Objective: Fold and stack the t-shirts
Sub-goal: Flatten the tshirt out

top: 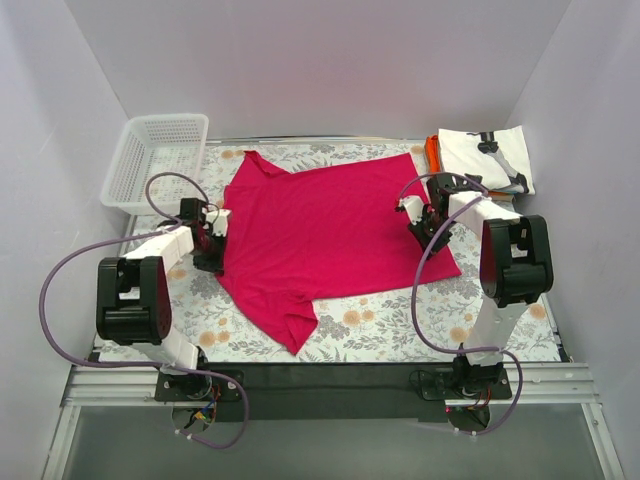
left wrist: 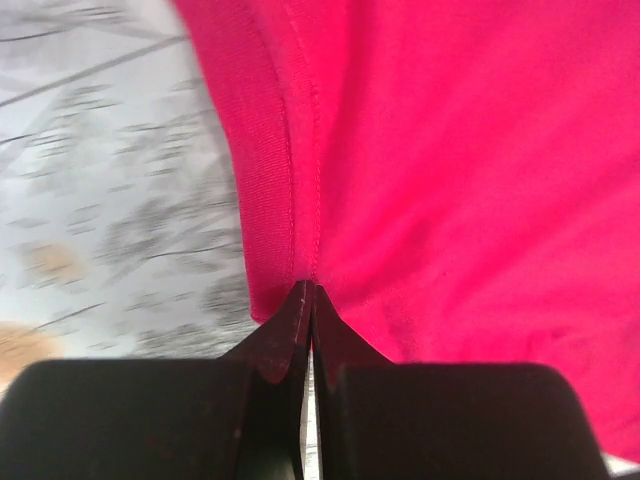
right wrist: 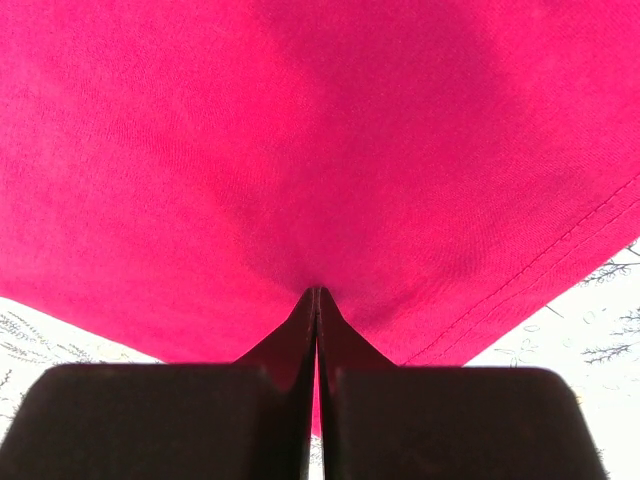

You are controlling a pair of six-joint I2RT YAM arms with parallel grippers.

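Pinching the crimson-pink t-shirt (top: 330, 235) at both sides, spread mid-table (top: 500, 330). Clamped tight with the left gripper (left wrist: 307, 290) on a stitched band, possibly the hem, too blurred to say. Squeezed flat with the right gripper (right wrist: 316, 293) on plain cloth near the seamed edge. From above, fingertips lost under both wrists. Far right corner: white printed t-shirt (top: 487, 158) stacked over the orange t-shirt (top: 432, 150), barely a sliver peeking out.

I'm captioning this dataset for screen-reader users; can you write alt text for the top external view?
A crimson-pink t-shirt lies spread on a floral table, the left gripper and right gripper pinching its opposite edges with jaws shut. A white mesh basket sits far left; folded shirts are stacked far right.
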